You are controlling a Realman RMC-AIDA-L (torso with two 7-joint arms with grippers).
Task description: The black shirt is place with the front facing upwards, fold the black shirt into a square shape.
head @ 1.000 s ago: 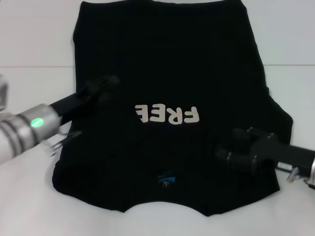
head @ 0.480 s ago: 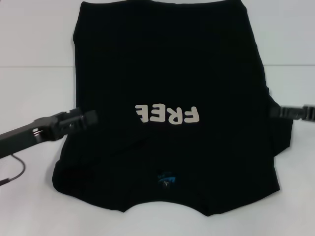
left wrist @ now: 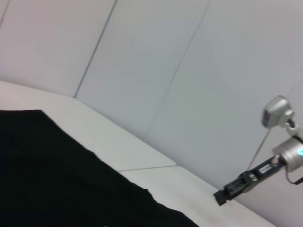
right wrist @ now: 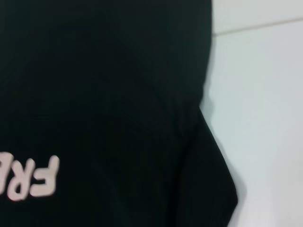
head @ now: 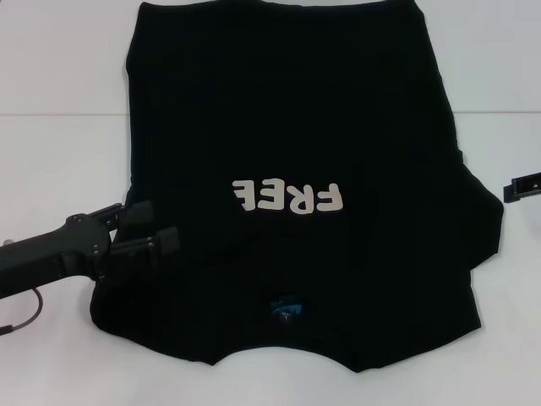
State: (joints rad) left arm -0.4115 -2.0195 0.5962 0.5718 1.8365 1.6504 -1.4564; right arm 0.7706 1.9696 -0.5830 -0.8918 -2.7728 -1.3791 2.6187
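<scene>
The black shirt lies flat on the white table, front up. Its white "FREE" lettering reads upside down to me, and the blue neck label is at the near edge. My left gripper is open and hangs high over the shirt's near left part, beside the lettering. Only the tip of my right gripper shows at the right edge, off the shirt. The right gripper also shows far off in the left wrist view. The right wrist view shows the shirt's right edge.
The white table has bare surface on both sides of the shirt. A cable loop hangs under the left arm. A pale wall stands behind the table.
My left gripper has moved nearer and higher along the shirt's left side. My right gripper has pulled off the shirt's near right part to the right edge of the view.
</scene>
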